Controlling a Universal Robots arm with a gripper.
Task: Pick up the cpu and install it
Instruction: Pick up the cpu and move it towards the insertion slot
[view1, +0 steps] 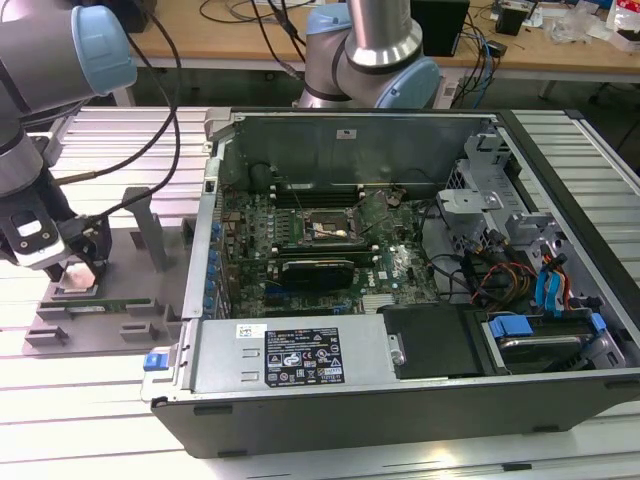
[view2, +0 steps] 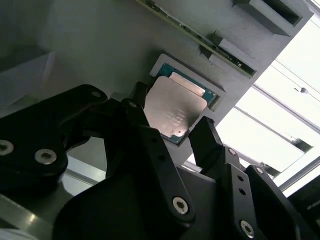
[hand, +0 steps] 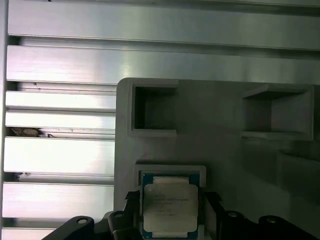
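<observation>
The cpu (hand: 170, 202) is seen lying flat, metal top upward, in a shallow square recess of a grey fixture tray (hand: 220, 115); in the second wrist view the cpu (view2: 175, 107) is seated in that same recess, with its green edge showing along two sides. The gripper (hand: 171, 197) is placed directly over the chip; its black fingers (view2: 150, 150) are spread to either side of it, and in the first wrist view a narrow gap is left on each side, so the jaws are held a little wider than the chip and nothing is clamped. Two empty square pockets are seen in the tray beyond the chip; a green memory stick (view1: 100, 305) is laid in a slot along the tray's edge. In the exterior view the tray (view1: 100, 330) is set on a slatted aluminium table (view1: 100, 420) at the exterior view's left, just beside an opened computer case (view1: 400, 400); the gripper (view1: 80, 265) is lowered onto it there. Inside the case a green motherboard (view1: 290, 255) is exposed, and its dark socket frame (view1: 330, 230) is seen well apart from the chip.
</observation>
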